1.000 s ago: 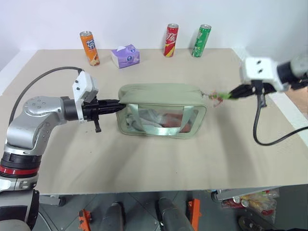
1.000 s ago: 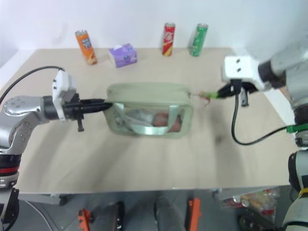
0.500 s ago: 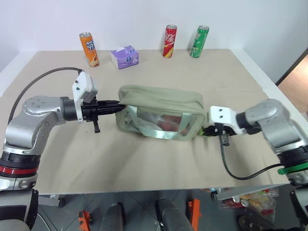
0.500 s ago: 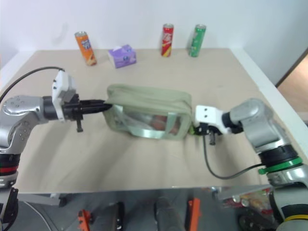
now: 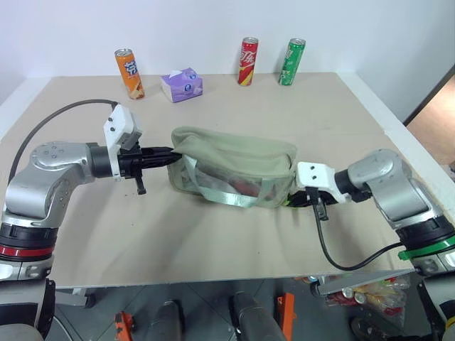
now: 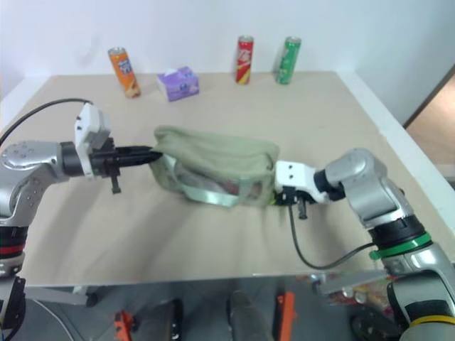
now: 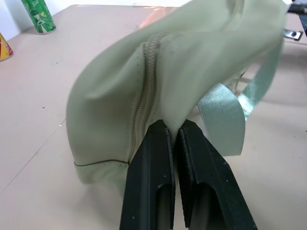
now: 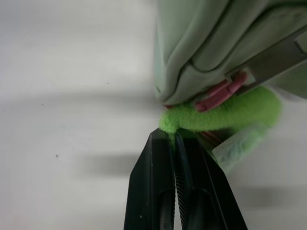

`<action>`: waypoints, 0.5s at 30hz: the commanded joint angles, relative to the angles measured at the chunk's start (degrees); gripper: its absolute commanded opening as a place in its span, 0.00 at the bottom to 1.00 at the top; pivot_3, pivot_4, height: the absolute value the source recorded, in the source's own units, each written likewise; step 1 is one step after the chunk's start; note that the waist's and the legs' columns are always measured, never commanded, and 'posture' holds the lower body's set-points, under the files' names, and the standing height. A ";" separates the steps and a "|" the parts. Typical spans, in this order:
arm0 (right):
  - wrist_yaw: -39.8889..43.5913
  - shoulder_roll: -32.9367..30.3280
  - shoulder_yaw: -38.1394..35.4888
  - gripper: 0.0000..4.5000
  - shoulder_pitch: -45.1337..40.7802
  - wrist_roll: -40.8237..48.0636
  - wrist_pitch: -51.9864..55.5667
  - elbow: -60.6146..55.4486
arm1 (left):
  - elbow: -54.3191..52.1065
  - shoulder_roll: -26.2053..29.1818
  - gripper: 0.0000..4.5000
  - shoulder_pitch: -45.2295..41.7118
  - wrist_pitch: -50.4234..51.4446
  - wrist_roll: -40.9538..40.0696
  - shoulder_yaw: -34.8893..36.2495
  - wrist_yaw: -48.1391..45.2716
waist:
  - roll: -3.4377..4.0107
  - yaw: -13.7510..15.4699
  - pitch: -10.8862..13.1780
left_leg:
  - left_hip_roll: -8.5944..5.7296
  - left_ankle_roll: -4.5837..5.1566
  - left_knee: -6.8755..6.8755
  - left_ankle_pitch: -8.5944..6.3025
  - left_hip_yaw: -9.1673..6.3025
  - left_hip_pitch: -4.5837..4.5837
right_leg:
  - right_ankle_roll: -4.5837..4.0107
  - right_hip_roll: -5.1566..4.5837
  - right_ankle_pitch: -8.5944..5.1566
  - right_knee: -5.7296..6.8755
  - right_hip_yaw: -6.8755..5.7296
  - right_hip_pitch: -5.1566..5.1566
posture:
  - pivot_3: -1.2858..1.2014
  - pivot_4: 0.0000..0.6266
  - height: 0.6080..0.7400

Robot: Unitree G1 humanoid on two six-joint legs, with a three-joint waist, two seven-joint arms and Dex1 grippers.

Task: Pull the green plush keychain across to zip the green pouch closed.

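The green pouch lies slumped on the table, its zipper running along the top and its clear window side facing me. My left gripper is shut on the fabric at the pouch's left end, its black fingers pinching a fold beside the strap. The green plush keychain, fuzzy and lime green, sits low against the pouch's right end. There, close to the table, my right gripper is shut on the keychain's tip.
Along the table's far edge stand an orange can, a purple tissue box, a red can and a green can. A black cable loops from the right wrist near the table's front right edge.
My right gripper has come down and to the left with the keychain, from raised at the right to low against the pouch's right end. The pouch has slumped. The left gripper kept still.
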 commanded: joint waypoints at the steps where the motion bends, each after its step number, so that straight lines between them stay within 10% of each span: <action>1: 1.11 -2.09 -5.59 0.00 -3.88 3.34 -0.43 2.46 | -2.03 0.85 0.00 -0.35 -0.18 -1.00 2.40 0.31 | 0.00 0.02 0.00 | 0.00 0.00 0.00 0.00 0.02 0.00 | -0.02 -0.01 -0.01 0.00 0.02 0.00 | 0.52 0.24 1.00; 15: 0.23 -3.37 -18.16 0.00 -1.20 19.15 12.59 -3.31 | -1.84 -1.28 0.00 3.59 1.17 -2.39 4.31 5.27 | 0.00 0.08 0.00 | -0.01 0.00 -0.04 0.00 0.04 0.01 | 0.14 -0.02 0.05 -0.01 0.05 0.02 | 0.52 0.24 1.00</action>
